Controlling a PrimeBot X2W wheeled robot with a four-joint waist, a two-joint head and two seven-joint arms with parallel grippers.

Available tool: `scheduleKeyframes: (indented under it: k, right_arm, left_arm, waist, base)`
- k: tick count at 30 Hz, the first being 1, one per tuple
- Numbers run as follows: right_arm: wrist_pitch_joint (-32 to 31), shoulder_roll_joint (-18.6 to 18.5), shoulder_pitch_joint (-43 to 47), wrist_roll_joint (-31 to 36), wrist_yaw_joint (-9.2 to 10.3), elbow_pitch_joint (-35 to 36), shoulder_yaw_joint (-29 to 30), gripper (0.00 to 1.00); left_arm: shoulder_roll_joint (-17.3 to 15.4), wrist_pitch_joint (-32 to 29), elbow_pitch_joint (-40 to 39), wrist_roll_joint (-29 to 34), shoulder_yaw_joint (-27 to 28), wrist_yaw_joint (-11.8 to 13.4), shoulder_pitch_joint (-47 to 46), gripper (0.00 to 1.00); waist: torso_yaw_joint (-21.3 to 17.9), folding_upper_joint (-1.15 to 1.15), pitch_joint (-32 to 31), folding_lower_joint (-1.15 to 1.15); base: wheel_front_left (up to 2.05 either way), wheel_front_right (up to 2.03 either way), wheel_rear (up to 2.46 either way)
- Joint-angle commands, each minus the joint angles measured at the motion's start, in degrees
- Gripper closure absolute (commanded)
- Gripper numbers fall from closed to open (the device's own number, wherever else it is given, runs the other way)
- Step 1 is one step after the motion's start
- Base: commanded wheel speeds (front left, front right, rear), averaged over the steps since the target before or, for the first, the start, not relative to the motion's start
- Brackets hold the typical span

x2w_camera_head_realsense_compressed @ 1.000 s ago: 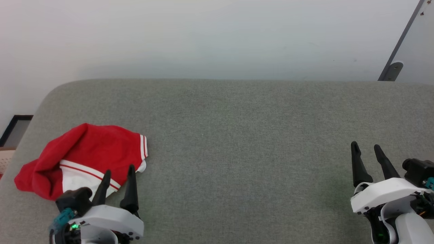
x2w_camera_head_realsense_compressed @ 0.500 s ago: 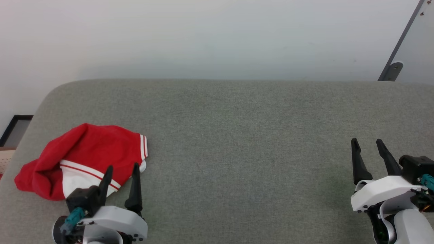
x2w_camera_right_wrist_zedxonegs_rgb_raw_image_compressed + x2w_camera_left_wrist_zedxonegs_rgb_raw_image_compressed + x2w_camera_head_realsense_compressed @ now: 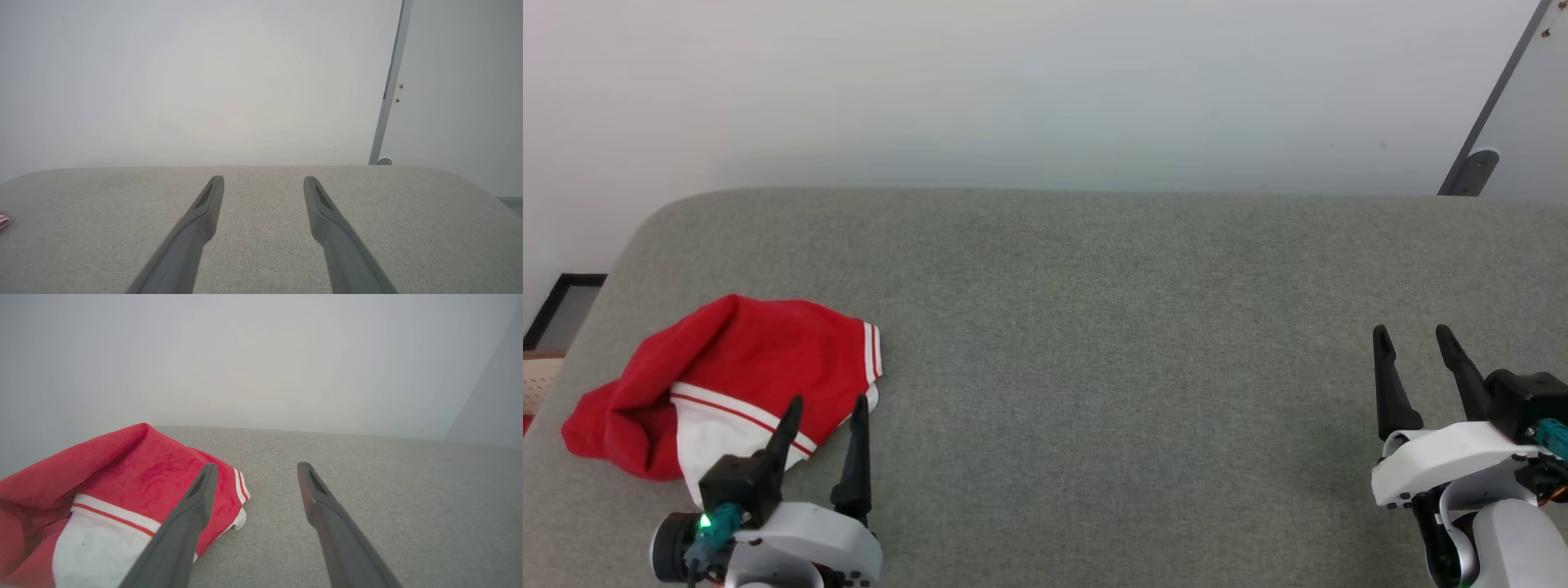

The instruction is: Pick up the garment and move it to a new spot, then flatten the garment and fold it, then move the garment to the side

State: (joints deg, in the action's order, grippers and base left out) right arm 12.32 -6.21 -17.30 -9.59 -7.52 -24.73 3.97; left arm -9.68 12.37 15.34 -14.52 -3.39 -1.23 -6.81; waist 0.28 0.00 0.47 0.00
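Head view, nearest first: at 7 o'clock the left gripper [image 3: 827, 402] is seen with its two dark fingers spread wide and nothing held between them. At 4 o'clock the right gripper [image 3: 1411, 331] is likewise seen parted and empty, over bare cloth, well apart from the left one.

Just beyond the left gripper, at 8 o'clock, the garment [image 3: 760, 351] is found bunched in a loose heap near the left end of the grey padded surface [image 3: 1094, 367]. Red fabric is shown uppermost, a white sleeve is turned toward the camera, and white-and-red striped trim is seen along the heap's 3 o'clock edge.

In the left wrist view, one finger is seen across the garment's near edge and the other over bare surface at 5 o'clock; the fabric is not touched. In the right wrist view, a sliver of striped trim is caught at 9 o'clock.

Farther off, at 12 o'clock, a plain pale wall [image 3: 1013, 90] is seen, and at 2 o'clock a slanted grey post [image 3: 1499, 102] is set against it.
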Motion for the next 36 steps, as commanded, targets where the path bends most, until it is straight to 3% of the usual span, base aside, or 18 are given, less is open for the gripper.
scheduleKeyframes:
  k: [1, 10, 23, 29, 36]
  right_arm:
    - [0.5, -0.2, -0.7, 0.7, 0.05, 0.5, 0.1, 0.0]
    - [1.5, -0.6, 0.8, 1.4, 0.05, 1.5, 0.4, 0.0]
    - [2.9, -0.4, -0.1, 5.1, 0.06, 1.5, 0.4, 0.0]
    - [3.0, -0.9, 0.5, 4.3, 0.06, 2.1, -2.2, 0.0]
    - [3.0, -1.7, 0.5, 3.5, 0.06, 1.7, -5.2, 0.0]
  left_arm:
    - [0.1, 0.5, -0.1, 0.6, 0.4, -0.5, -0.9, 0.0]
    - [0.9, 1.5, 1.1, 3.1, 2.4, -2.9, -1.2, 0.0]
    - [2.1, 2.8, 2.8, 7.7, 4.2, -4.4, -2.3, 0.0]
    - [3.5, 2.8, 3.1, 8.1, 5.5, -4.0, -2.1, 0.0]
    - [4.7, 2.8, 2.9, 9.2, 7.2, -2.7, -0.9, 0.0]
  waist:
    - [0.1, 0.0, -0.1, 0.0]
    - [0.3, 0.0, -0.2, 0.0]
    - [2.5, 0.0, 0.0, 0.0]
    - [7.7, 0.0, 0.3, 0.0]
    - [16.8, 0.0, 0.3, 0.0]
  base:
    - [0.0, 0.0, 0.0]
    - [0.0, 0.0, 0.0]
    - [0.0, 0.0, 0.0]
    - [0.0, 0.0, 0.0]
    - [0.0, 0.0, 0.0]
